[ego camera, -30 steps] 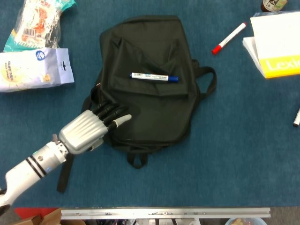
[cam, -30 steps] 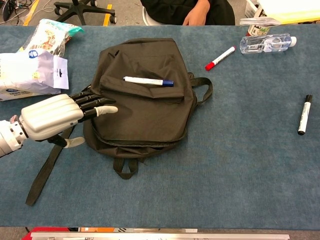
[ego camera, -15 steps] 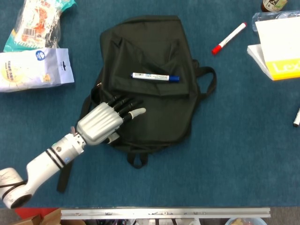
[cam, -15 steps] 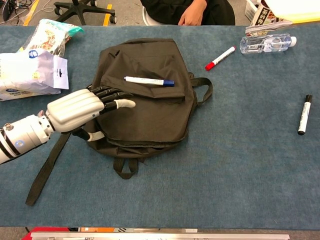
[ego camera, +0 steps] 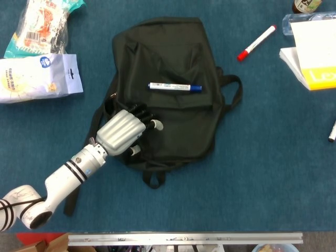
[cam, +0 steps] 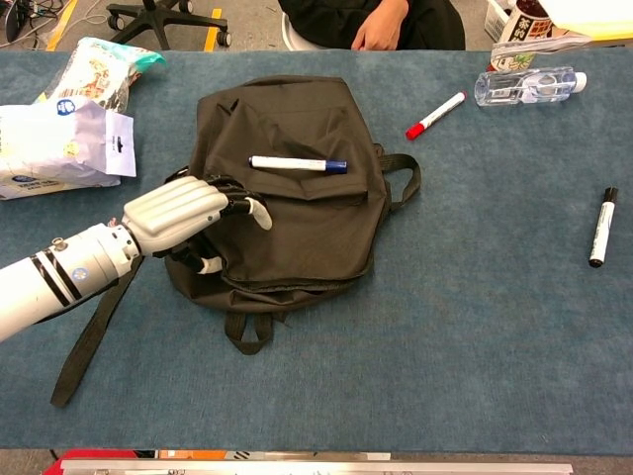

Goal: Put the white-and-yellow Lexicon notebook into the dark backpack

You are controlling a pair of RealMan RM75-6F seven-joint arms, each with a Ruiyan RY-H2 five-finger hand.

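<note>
One dark backpack point(ego camera: 163, 89) lies flat mid-table with one blue-capped marker point(ego camera: 174, 86) on it, and the left hand point(ego camera: 122, 132) rests on its left side, fingers curled down onto the fabric. The single white-and-yellow Lexicon notebook point(ego camera: 313, 55) sits at the table's far right edge. Two more markers and two snack bags lie on the blue table point(ego camera: 262, 173); the right hand is out of sight.

I see a dark backpack point(ego camera: 168, 63) on the blue surface point(ego camera: 262, 157), a white-and-yellow notebook point(ego camera: 314, 50), and a white marker point(ego camera: 255, 43) (red cap).
</note>
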